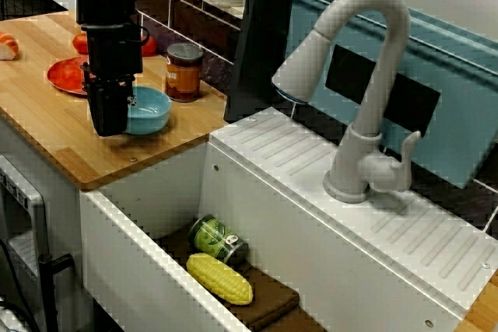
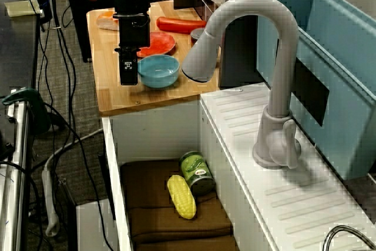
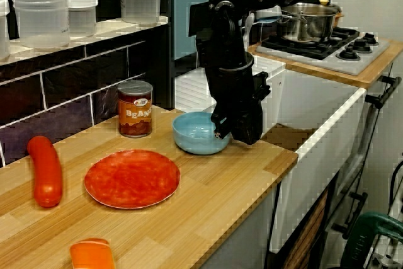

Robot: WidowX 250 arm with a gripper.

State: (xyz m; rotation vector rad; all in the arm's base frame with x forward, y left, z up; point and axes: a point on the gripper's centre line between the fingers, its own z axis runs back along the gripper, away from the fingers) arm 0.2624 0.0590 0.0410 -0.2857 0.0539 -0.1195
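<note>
A red plate (image 1: 64, 75) lies at the left edge of the frame in the view over the faucet, on a wooden counter (image 1: 47, 126). Just right of it, left of centre in the upper half, the robot's black gripper (image 1: 109, 118) hangs pointing down at the rim of a blue bowl (image 1: 152, 110). Its dark housing covers the bowl's left side. None of the views shows whether the closed jaws are pinched on the rim. The bowl stands upright on the counter, close to the edge that drops to the sink. A bean can (image 1: 184, 71) stands upright right of the bowl, near it but apart.

At lower centre, inside the white sink (image 1: 128, 266), a green-labelled can (image 1: 218, 239) lies on its side just beside an ear of yellow corn (image 1: 219, 277). Both rest on a brown cloth (image 1: 272, 301). Right of centre a grey faucet (image 1: 366, 83) arches over the ribbed drainboard, and a blue tub (image 1: 451, 60) fills the upper right corner.

In the view from counter level, a long red sausage-shaped piece (image 3: 45, 169) lies at far left. The plate comes next, with the bean can behind it, then the bowl at centre and the gripper against the bowl's right side.
</note>
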